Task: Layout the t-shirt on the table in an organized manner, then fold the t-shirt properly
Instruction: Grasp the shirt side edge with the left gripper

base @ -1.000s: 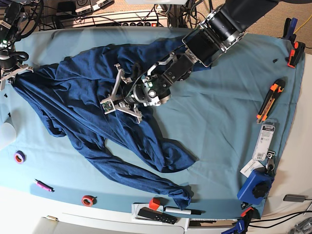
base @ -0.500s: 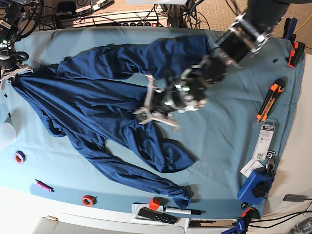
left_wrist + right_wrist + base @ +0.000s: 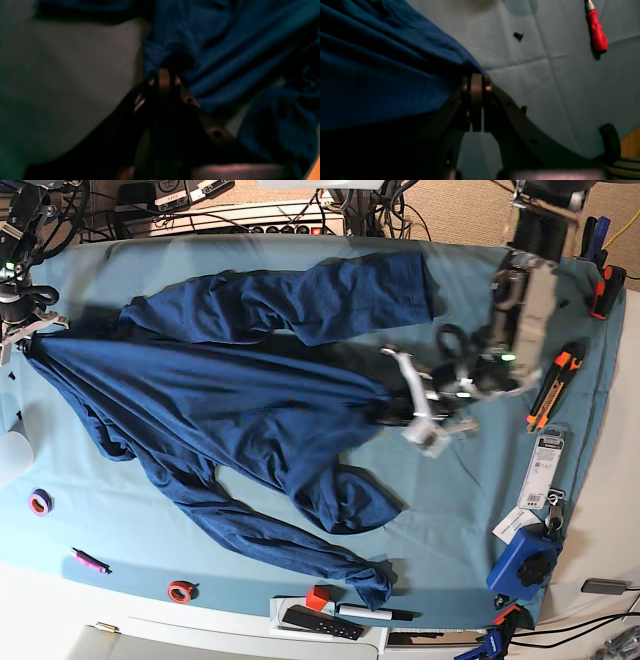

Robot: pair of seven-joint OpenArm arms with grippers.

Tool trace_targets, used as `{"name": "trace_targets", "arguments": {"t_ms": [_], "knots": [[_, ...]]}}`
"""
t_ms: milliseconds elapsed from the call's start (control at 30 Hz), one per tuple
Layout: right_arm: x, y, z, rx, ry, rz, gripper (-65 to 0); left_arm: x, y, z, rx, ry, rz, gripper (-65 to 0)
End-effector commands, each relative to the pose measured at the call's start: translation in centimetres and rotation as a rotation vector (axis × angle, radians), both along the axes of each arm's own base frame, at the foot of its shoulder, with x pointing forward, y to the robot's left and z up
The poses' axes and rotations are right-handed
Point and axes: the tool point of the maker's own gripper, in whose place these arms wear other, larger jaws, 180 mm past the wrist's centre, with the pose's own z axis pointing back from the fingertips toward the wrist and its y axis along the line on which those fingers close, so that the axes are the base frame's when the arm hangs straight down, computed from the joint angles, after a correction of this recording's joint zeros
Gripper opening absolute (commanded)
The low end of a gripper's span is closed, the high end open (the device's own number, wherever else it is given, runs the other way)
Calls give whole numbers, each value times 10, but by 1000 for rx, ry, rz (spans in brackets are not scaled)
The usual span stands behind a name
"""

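The table [image 3: 470, 510], draped in teal, carries the t-shirt [image 3: 230, 400] stretched between both grippers, seemingly to spread it flat. Left wrist view: the left gripper [image 3: 163, 76], jaws pressed together, pinches fabric bunched just above them. Right wrist view: the right gripper [image 3: 476, 82] likewise pinches a shirt edge; a red-handled tool [image 3: 596, 35] lies well apart.

You see the t-shirt [image 3: 230, 400] is soft dark blue cloth, matt and full of wrinkles. The table [image 3: 480, 510] wears a smooth, matt, light blue-green cloth with fold lines in it. The left gripper [image 3: 163, 75] has dull brown fingers that look like hard plastic. The screwdriver handle [image 3: 596, 30] looks like shiny red plastic. The blue box [image 3: 522, 565] looks like hard plastic.
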Motion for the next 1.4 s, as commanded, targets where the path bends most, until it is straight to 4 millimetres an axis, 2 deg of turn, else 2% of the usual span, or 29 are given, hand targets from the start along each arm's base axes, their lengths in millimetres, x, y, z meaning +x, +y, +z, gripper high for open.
{"name": "trace_targets", "arguments": {"t_ms": [0,100,200,300,333,533,667,733,900,1067,1133,1233,1367], "knots": [[8,-8,19,-44,-43,5,-650,7,11,16,-32,-37,14,-650],[8,-8,19,-45,-43,5,-650,2,39,16,-72,-10,67,-650],[8,-8,19,-44,-43,5,-650,-8,54,20,-115,-8,67,-650],[8,-8,19,-44,-43,5,-650,-17,60,20,-143,-2,55,-434],[8,-8,19,-44,-42,4,-650,-18,61,19,-147,10,62,-399],[7,-8,19,-44,-41,4,-650,-19,63,19,-168,35,84,-394],[7,-8,19,-44,-41,4,-650,-20,54,31,-266,37,70,-393],[7,-8,19,-43,-40,4,-650,-18,49,33,-267,28,53,-369],[7,-8,19,-44,-41,4,-650,3,42,28,-154,7,78,-354],[7,-8,19,-43,-39,3,-650,20,34,8,23,12,81,-354],[7,-8,18,-43,-38,3,-650,16,30,-6,75,45,54,-354],[7,-8,19,-43,-38,3,-650,-1,26,-28,117,141,6,-354],[7,-8,19,-43,-39,3,-650,-18,22,-33,87,191,-47,-354]]}}
